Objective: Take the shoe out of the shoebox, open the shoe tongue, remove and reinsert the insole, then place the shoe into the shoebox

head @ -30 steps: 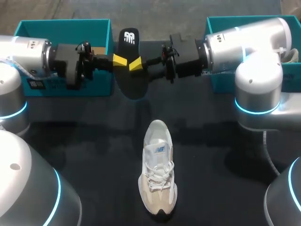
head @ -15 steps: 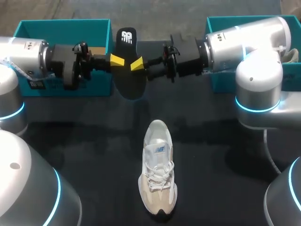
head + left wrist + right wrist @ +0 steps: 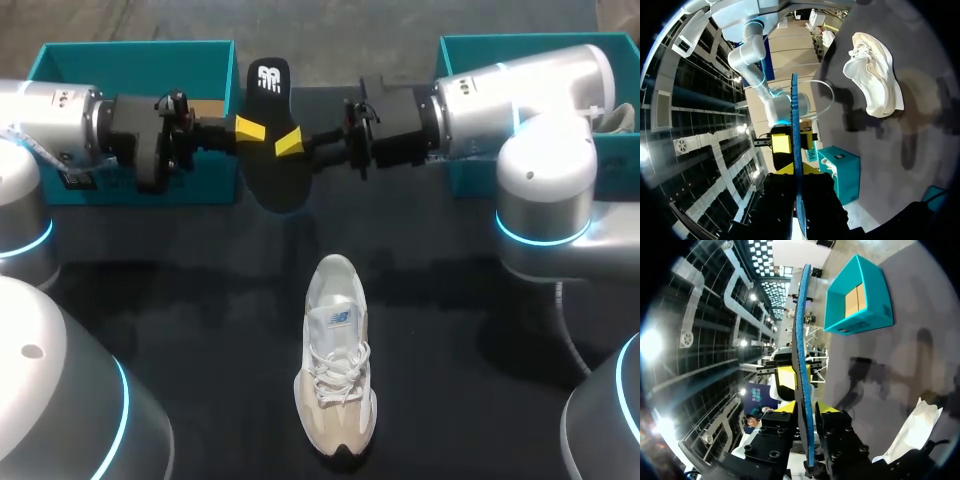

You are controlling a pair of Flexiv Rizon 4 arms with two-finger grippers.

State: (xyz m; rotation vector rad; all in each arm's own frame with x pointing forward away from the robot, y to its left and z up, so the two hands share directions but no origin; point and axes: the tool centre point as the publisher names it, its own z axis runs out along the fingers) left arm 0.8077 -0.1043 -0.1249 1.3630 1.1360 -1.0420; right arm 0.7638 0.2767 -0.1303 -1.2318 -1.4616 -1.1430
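Observation:
A black insole [image 3: 272,100] with a blue underside hangs in the air over the far middle of the table. My left gripper [image 3: 250,128] is shut on its left edge; in the left wrist view the insole [image 3: 795,125] stands edge-on between the closed fingers of that gripper [image 3: 799,172]. My right gripper [image 3: 288,143] comes in from the opposite side. In the right wrist view its fingers stand close on either side of the insole [image 3: 802,315], and this gripper [image 3: 806,407] is still slightly open. The white shoe [image 3: 335,370] lies on the table nearer me, toe pointing toward me.
A teal shoebox [image 3: 135,60] stands at the far left behind my left arm. A second teal box [image 3: 455,60] stands at the far right, mostly covered by my right arm. Dark bare tabletop surrounds the shoe.
The right gripper's fingers have narrowed around the insole. The insole and both grippers have hardly moved. The shoe has not moved.

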